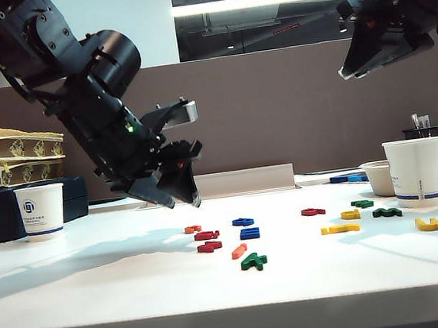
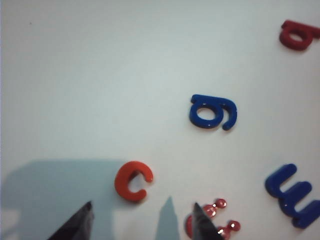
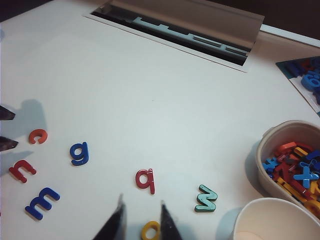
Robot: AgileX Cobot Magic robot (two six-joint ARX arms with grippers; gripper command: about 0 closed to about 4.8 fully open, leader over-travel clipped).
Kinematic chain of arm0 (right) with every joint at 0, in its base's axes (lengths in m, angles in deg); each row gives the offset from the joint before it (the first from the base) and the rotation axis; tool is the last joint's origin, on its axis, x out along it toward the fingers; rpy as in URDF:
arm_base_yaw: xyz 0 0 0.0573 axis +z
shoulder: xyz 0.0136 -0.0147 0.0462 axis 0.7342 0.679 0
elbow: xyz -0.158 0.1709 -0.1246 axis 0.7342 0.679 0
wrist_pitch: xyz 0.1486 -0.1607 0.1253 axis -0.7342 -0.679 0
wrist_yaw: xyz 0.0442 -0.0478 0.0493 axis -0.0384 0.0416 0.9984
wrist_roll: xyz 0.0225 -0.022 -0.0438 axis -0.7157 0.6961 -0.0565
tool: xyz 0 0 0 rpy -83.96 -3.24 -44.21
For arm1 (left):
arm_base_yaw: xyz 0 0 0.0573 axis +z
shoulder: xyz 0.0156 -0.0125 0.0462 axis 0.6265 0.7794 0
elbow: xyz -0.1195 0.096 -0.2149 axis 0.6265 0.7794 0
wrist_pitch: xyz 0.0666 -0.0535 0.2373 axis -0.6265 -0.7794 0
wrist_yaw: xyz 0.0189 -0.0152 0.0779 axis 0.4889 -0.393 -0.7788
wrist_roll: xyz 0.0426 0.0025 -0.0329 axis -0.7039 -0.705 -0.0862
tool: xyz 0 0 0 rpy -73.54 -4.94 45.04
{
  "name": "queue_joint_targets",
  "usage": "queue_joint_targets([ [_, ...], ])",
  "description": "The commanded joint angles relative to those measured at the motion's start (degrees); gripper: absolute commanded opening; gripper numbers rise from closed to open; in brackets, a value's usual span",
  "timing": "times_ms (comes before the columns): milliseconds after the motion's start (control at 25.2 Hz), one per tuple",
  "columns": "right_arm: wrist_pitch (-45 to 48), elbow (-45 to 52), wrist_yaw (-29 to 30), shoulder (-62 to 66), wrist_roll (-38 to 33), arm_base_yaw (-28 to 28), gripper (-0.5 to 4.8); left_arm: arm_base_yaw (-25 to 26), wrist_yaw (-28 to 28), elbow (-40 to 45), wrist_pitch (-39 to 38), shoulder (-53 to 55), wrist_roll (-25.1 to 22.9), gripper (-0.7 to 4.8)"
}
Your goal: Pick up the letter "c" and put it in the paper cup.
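The letter "c" [image 2: 132, 181] looks like a light, stiff, flat piece with a glossy and probably slick face, so my judgement is that the jaws should pinch it across its outer curve and open side, low against the table [image 1: 99, 291], since a thin piece like this could skid or pop free under an off-centre squeeze. It is orange-red, lighter than the darker red letter [image 2: 212, 220] beside it, with a thick rounded stroke. In the left wrist view it sits in the lower middle of the frame, just above the gap between the 2 dark fingertips; in the exterior view it lies left of centre on the table [image 1: 193, 229], at the far-left edge of the letter cluster. The left gripper [image 1: 182, 186] hangs above it, jaws spread wide and holding nothing. The right gripper [image 1: 366, 62] waits in the upper right of the exterior view, jaws also apart and empty. 1 paper cup [image 1: 417, 172] stands at the right, another paper cup [image 1: 42, 211] at the far left.
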Motion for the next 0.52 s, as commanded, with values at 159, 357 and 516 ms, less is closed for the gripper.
queue_joint_targets([
  [159, 0.5, -0.2, -0.1, -0.2, 0.4, 0.0, 0.85, 0.1, 0.3, -0.3, 3.1, 1.1, -1.8, 2.46],
  [357, 0.5, -0.2, -0.2, -0.2, 0.4, 0.0, 0.85, 0.1, 0.3, -0.3, 5.5, 2.2, -1.7, 2.41],
  [516, 0.5, -0.2, -0.2, -0.2, 0.4, 0.0, 0.85, 0.0, 0.9, -0.3, 5.4, 4.0, -0.7, 2.41],
])
